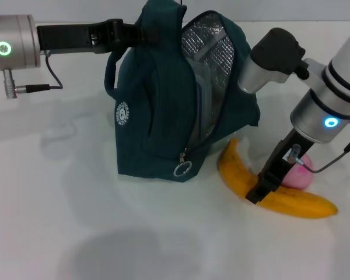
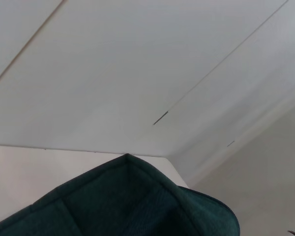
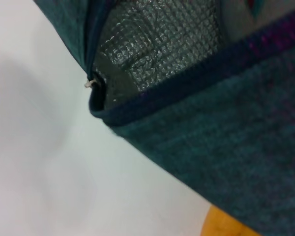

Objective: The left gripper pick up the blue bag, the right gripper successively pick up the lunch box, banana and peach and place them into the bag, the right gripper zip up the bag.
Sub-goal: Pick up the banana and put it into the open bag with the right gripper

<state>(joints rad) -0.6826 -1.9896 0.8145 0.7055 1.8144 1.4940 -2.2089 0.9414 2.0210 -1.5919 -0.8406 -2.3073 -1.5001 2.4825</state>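
Observation:
The blue bag (image 1: 154, 116) stands upright on the white table, its mouth open and the silver lining (image 1: 207, 44) showing. My left gripper (image 1: 133, 32) is shut on the fabric at the bag's top; in the left wrist view the bag's teal fabric (image 2: 128, 206) shows only at the bottom. The clear lunch box (image 1: 202, 108) sits inside the bag (image 3: 226, 147), and the right wrist view shows a corner of the lunch box (image 3: 246, 12). The banana (image 1: 286, 201) lies on the table right of the bag, with my right gripper (image 1: 258, 191) down on its middle. The pink peach (image 1: 301, 177) rests just behind the banana.
The zip's ring pull (image 1: 182, 169) hangs at the bag's lower front. A grey cable (image 1: 32, 87) trails from the left wrist. Bare white table (image 1: 76, 221) spreads in front of and left of the bag.

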